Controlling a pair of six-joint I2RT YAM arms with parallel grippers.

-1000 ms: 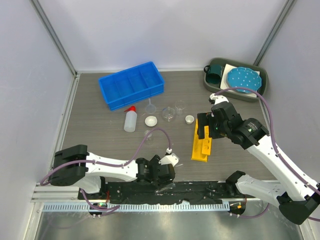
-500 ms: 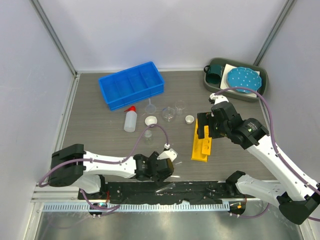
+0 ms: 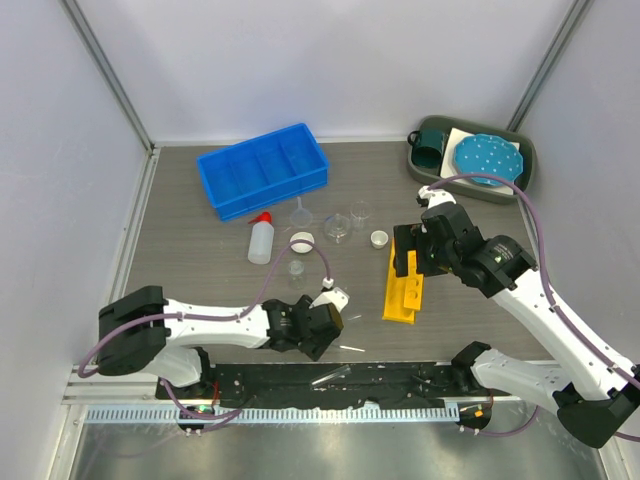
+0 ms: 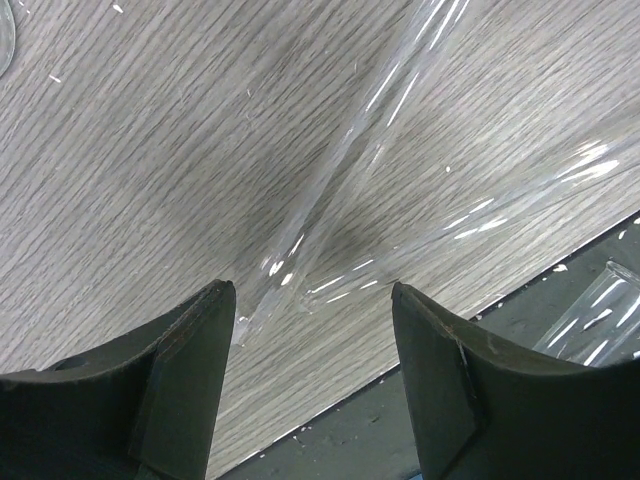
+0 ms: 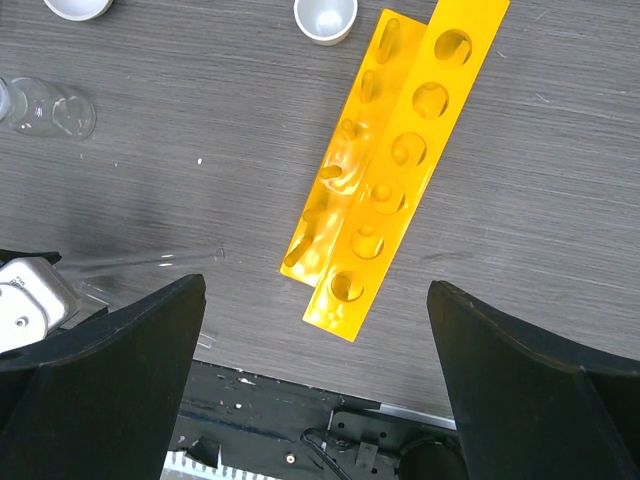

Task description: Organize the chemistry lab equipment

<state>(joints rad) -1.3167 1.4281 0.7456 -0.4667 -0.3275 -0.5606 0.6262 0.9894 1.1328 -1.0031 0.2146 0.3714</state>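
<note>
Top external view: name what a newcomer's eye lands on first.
A bright blue plastic compartment bin sits at the back, left of centre; a yellow holed tube rack lies flat toward the front right. Between them sit a white squeeze bottle with red nozzle and small clear beakers.

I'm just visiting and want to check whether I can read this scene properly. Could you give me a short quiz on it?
1. True or false: the right gripper is clamped on the yellow rack.
2. What lies on the table between the fingers of the left gripper? A glass tubes; B a spoon; C a sponge.
3. Fill in: the nozzle of the white squeeze bottle is ___.
Key: 1 false, it hangs open above the rack. 2 A. 3 red.
</note>
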